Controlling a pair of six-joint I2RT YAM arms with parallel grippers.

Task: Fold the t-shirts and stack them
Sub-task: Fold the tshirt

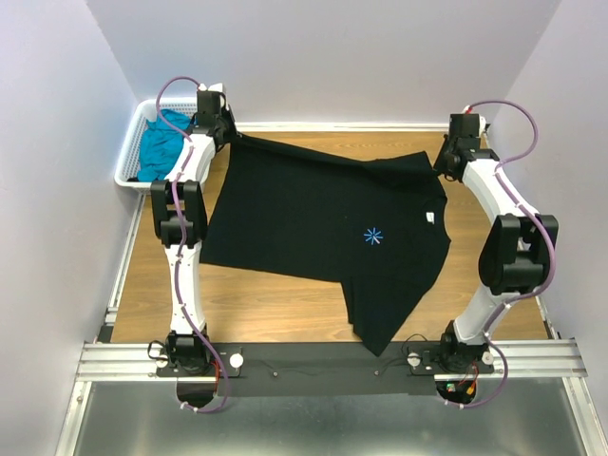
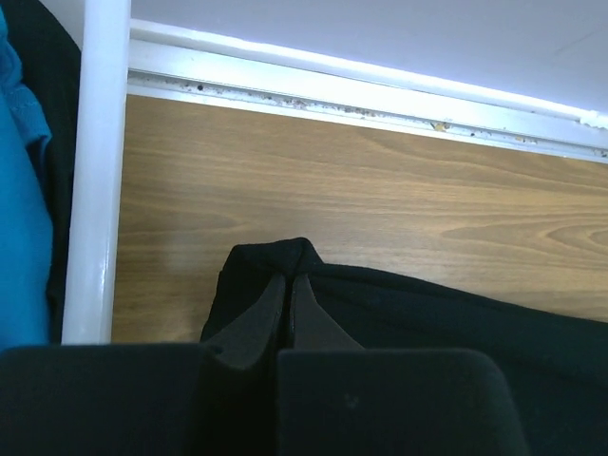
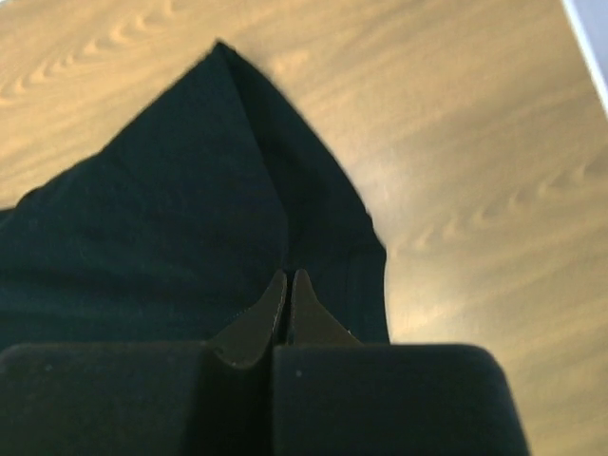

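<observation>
Our left gripper (image 2: 288, 277) is clamped tight on a corner of the black t-shirt (image 1: 313, 228) at the upper left of the top view. Our right gripper (image 3: 288, 275) pinches its cloth at the upper right. Between them the shirt spreads across the wooden table (image 1: 275, 309), with the starburst print (image 1: 372, 237) facing up. The teal t-shirt (image 1: 161, 142) lies in the white basket (image 1: 126, 169) at the far upper left.
</observation>
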